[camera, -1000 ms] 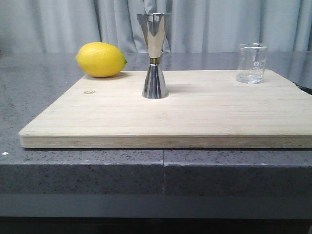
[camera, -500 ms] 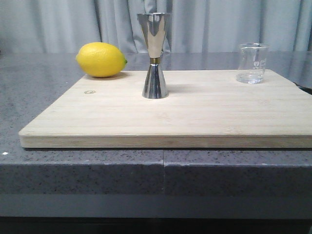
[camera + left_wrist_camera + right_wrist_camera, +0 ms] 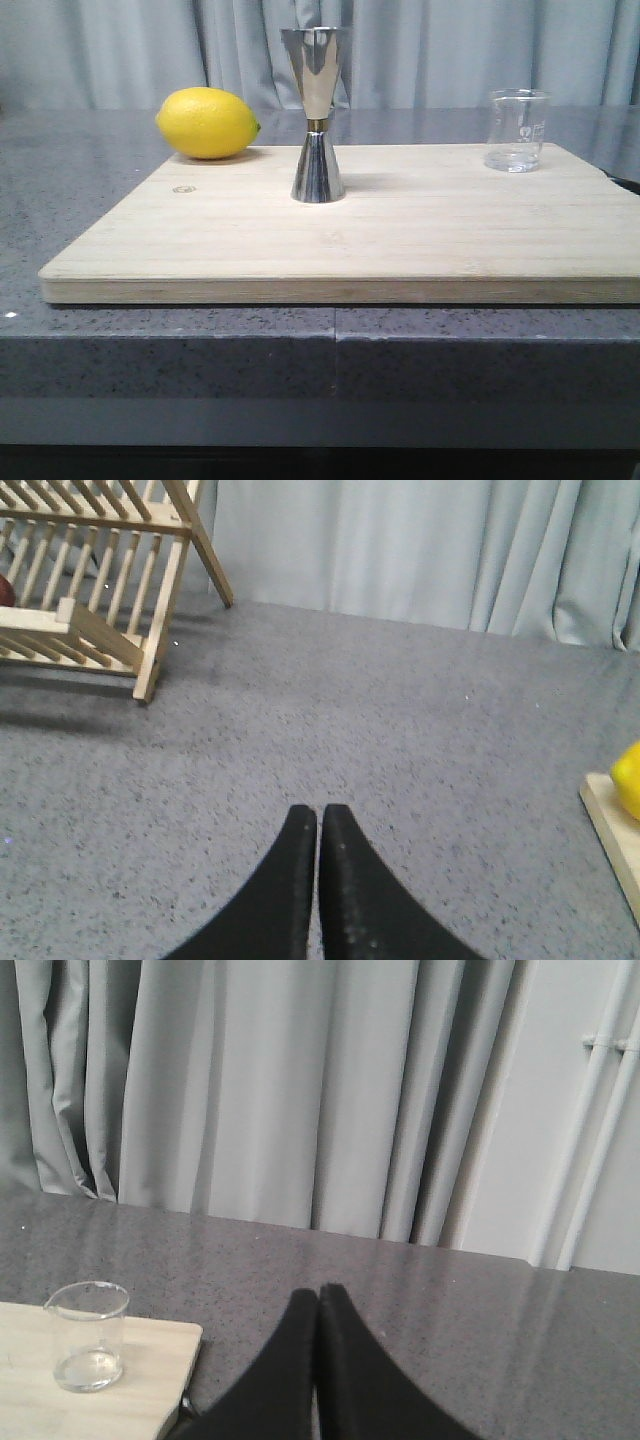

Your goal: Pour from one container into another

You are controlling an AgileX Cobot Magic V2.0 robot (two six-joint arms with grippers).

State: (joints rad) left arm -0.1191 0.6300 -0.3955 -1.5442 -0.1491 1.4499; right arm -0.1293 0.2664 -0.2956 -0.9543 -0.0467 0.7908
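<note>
Glass beaker [image 3: 517, 130] is sitting untouched at right of frame, steel jigger [image 3: 317, 112] standing centre, both grippers [image 3: 318, 880] [image 3: 318, 1360] waiting clenched and empty, so nothing's starting yet: right arm needs opening, reaching, grasping.

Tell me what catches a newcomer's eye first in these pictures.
The shiny steel jigger stands upright near the middle of the wooden cutting board, tallest thing there. A bright yellow lemon lies at the board's far left corner, and a small clear glass beaker stands at its far right corner. Neither claw is near them; both are shut, away from the board.
</note>
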